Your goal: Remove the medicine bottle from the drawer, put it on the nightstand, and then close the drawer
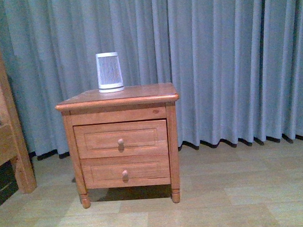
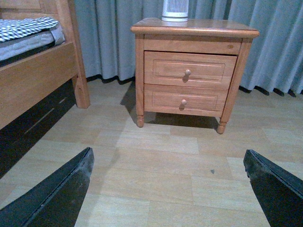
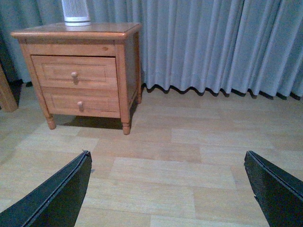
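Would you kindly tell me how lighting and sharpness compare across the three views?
Front view: dim, bluish, slightly soft, with a dark shadow under the nightstand. Left wrist view: brighter, sharper, shadow beneath it. Right wrist view: evenly lit, no glare.

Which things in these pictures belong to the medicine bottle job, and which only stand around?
For the job: nightstand; its upper drawer, shut; the medicine bottle is not in sight.

Only standing around: white slatted device on the nightstand top; lower drawer; bed frame; curtain.
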